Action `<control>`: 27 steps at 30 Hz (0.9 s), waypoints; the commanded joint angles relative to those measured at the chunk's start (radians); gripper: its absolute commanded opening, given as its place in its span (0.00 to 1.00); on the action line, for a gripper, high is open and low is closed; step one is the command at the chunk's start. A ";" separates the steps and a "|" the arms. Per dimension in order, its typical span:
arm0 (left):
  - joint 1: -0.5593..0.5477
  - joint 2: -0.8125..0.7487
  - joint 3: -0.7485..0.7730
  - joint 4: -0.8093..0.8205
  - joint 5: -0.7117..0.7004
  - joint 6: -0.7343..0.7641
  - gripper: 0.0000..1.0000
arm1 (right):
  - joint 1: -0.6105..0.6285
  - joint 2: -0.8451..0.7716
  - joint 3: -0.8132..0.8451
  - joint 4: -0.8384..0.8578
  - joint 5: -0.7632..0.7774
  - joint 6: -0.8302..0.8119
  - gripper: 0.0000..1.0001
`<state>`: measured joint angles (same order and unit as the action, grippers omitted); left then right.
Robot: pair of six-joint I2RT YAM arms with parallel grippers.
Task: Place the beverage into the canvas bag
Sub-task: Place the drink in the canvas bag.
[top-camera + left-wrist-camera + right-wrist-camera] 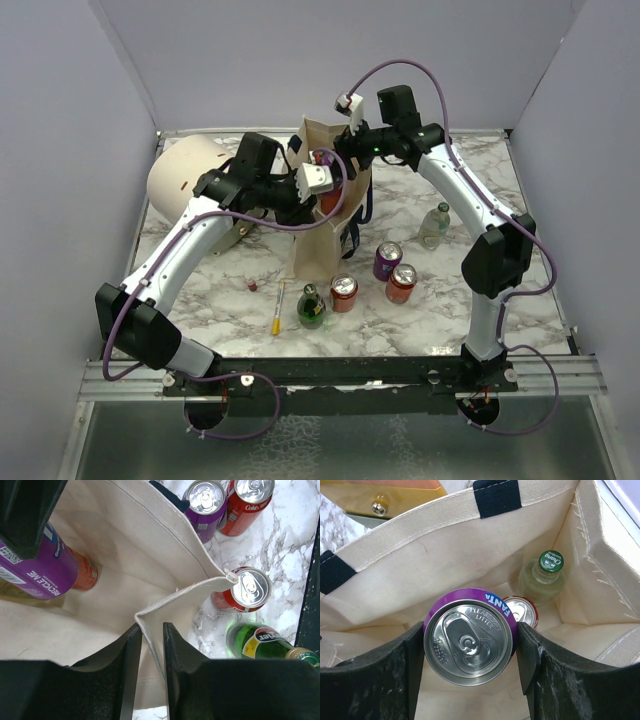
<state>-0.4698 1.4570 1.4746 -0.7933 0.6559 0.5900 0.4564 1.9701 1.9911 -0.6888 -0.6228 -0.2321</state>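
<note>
The cream canvas bag (312, 235) stands upright at mid-table, its mouth held wide. My right gripper (470, 640) is shut on a purple Fanta can (468, 637), the beverage, which hangs upright inside the bag's mouth. Below it on the bag's floor are a red can (524, 611) and a green-capped bottle (546, 577). My left gripper (150, 635) straddles a corner of the bag's rim (145, 617). Its jaws stand narrow, with a gap on either side of the cloth. The left wrist view shows the purple can (37, 567) from the side.
Right of the bag stand a purple can (387, 260), a red can (401, 283) and a clear bottle (434, 225). In front are another red can (343, 292), a green bottle (311, 306) and a yellow pen (277, 312). A cream drum-shaped thing (190, 175) lies back left.
</note>
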 commanded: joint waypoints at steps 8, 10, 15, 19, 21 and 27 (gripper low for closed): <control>-0.037 0.029 0.059 -0.223 0.066 0.200 0.00 | -0.012 -0.008 0.042 0.073 -0.056 -0.007 0.01; -0.048 0.035 0.055 -0.259 0.062 0.263 0.00 | -0.012 -0.001 0.049 0.066 -0.070 -0.009 0.01; -0.069 0.036 0.025 -0.323 0.057 0.369 0.00 | -0.012 0.016 0.063 0.051 -0.082 -0.029 0.01; -0.078 0.027 -0.005 -0.318 0.047 0.418 0.00 | -0.012 0.031 0.074 0.041 -0.082 -0.055 0.01; -0.080 0.024 -0.016 -0.314 0.044 0.442 0.00 | -0.010 0.038 0.081 0.030 -0.082 -0.071 0.01; -0.082 0.004 -0.051 -0.316 0.046 0.513 0.00 | 0.011 0.044 0.058 -0.008 -0.101 -0.158 0.01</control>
<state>-0.5407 1.4712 1.4734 -1.0393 0.6910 1.0153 0.4511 2.0178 2.0113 -0.7109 -0.6575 -0.3126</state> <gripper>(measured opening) 0.019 0.646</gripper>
